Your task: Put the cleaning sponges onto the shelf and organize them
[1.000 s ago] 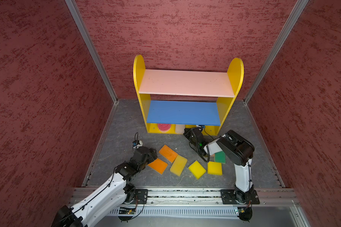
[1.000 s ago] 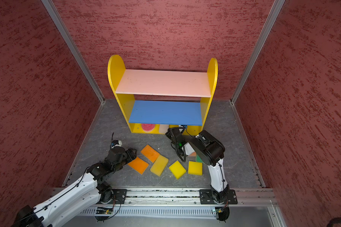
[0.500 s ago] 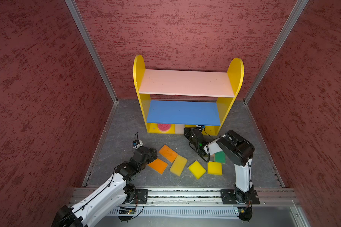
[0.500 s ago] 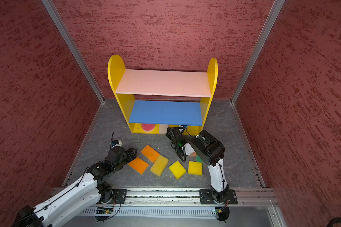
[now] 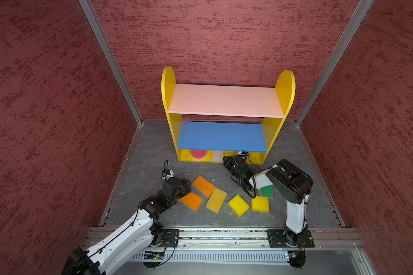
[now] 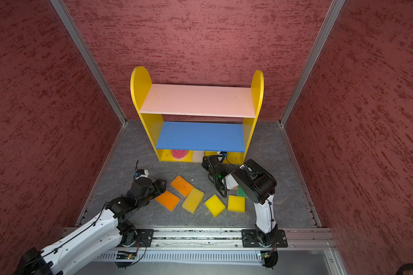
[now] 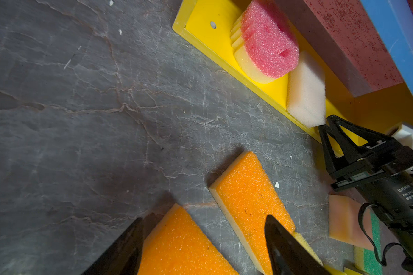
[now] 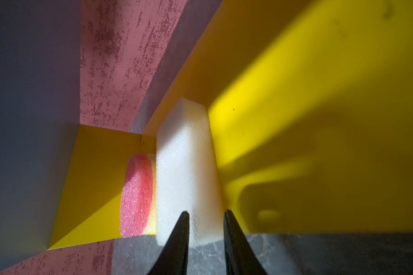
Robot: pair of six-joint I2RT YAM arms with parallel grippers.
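Note:
The shelf (image 5: 168,95) stands at the back, its pink and blue boards bare. On its yellow base (image 7: 200,21) a round red-pink sponge (image 5: 198,153) and an off-white sponge (image 8: 184,166) lie flat side by side. My right gripper (image 8: 205,213) is at the off-white sponge's near end, jaws slightly apart and open. On the floor lie two orange sponges (image 5: 191,201) (image 5: 203,185) and three yellow ones (image 5: 216,200) (image 5: 239,205) (image 5: 260,204). A green-topped sponge (image 5: 267,191) and a peach sponge (image 7: 346,221) sit partly under the right arm. My left gripper (image 7: 203,217) hangs open, straddling the nearer orange sponge (image 7: 177,245).
Textured red walls close in on three sides of the grey stone-patterned floor (image 5: 153,147). A metal rail (image 5: 224,238) with both arm bases runs along the front. The right arm's elbow (image 5: 289,183) rises over the green-topped sponge.
The right gripper's jaws have parted at the off-white sponge, which stays lying flat on the shelf base. The left arm and the floor sponges have not visibly moved.

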